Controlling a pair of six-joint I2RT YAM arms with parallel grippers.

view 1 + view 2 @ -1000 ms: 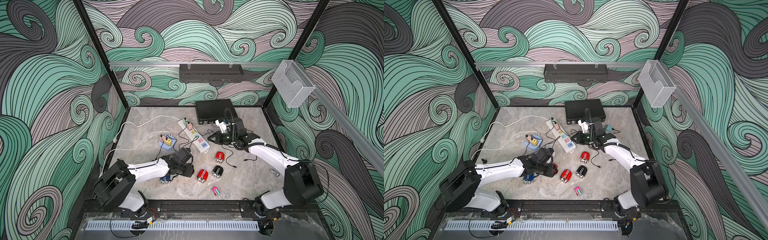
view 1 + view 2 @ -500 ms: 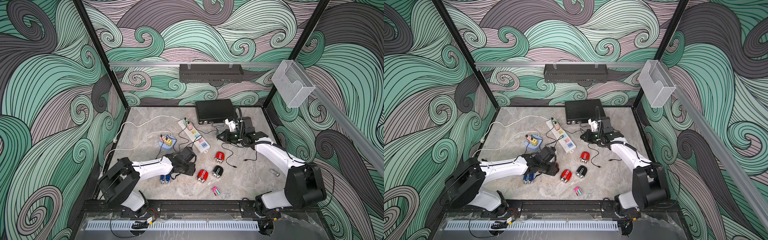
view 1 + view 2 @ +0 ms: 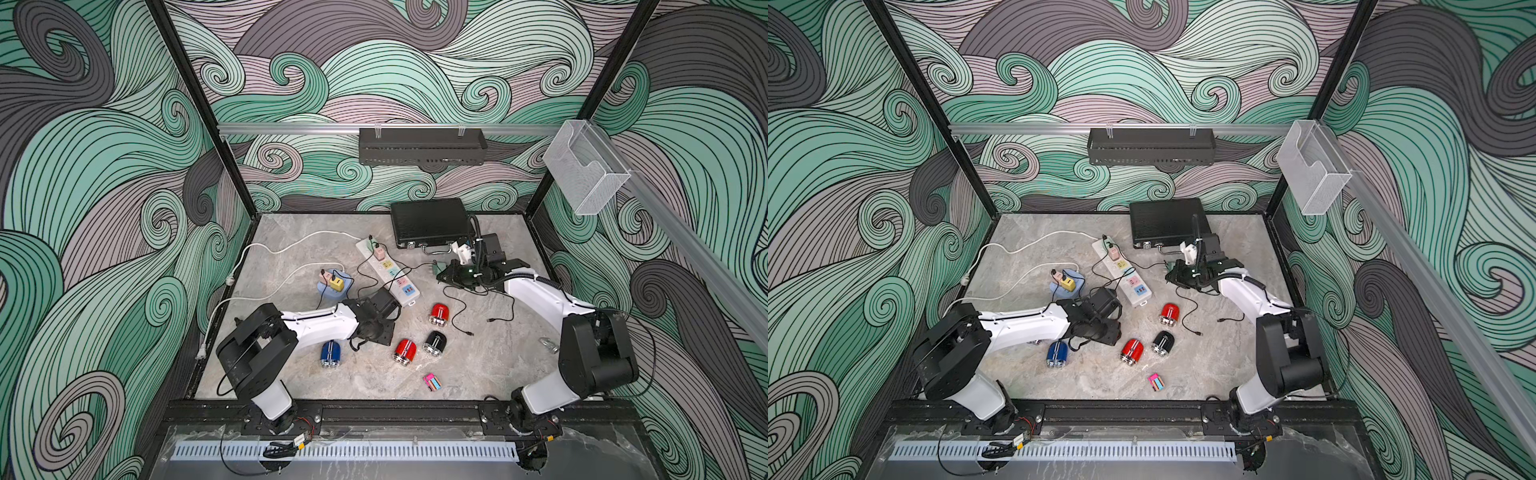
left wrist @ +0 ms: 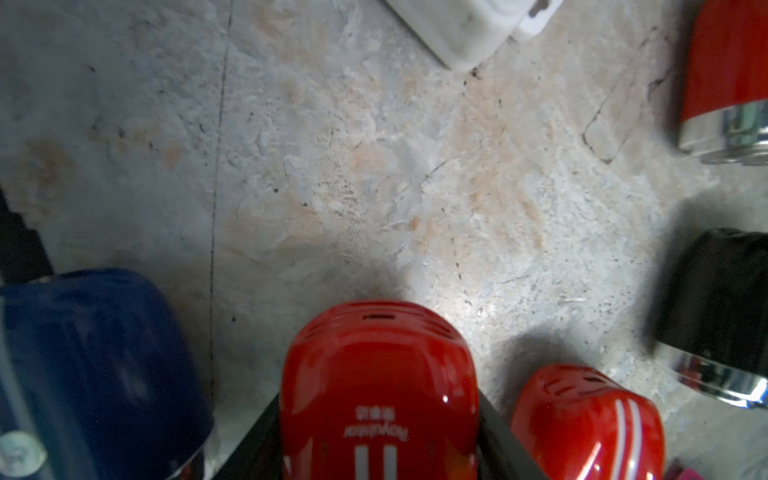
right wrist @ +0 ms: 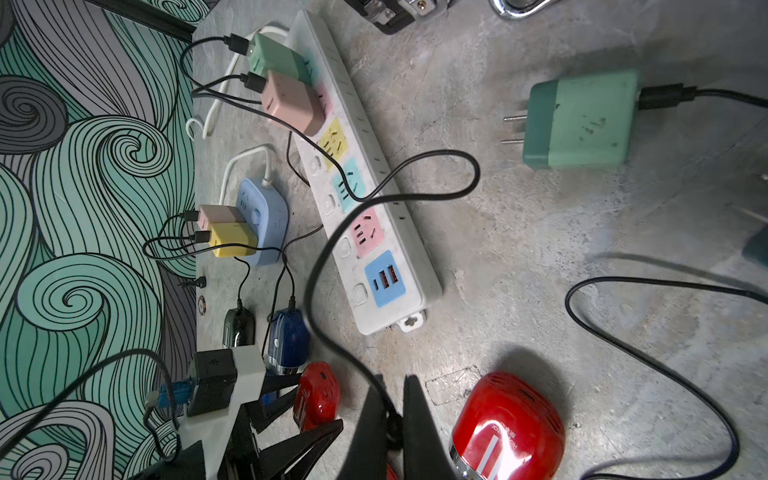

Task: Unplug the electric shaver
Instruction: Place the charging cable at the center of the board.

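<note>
Grey marbled bench (image 3: 498,357) inside wave-patterned walls. Your left pincer (image 4: 378,401) grips a red shaver (image 4: 378,357) near the white power strip (image 3: 388,270); your right pincer (image 5: 394,380) is pinched tight on a black cable (image 5: 308,291).

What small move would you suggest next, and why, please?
I would probably open the right gripper and let the black cable drop: its jaws are pinched on it, while the red shaver in the left gripper shows no cable attached.
</note>
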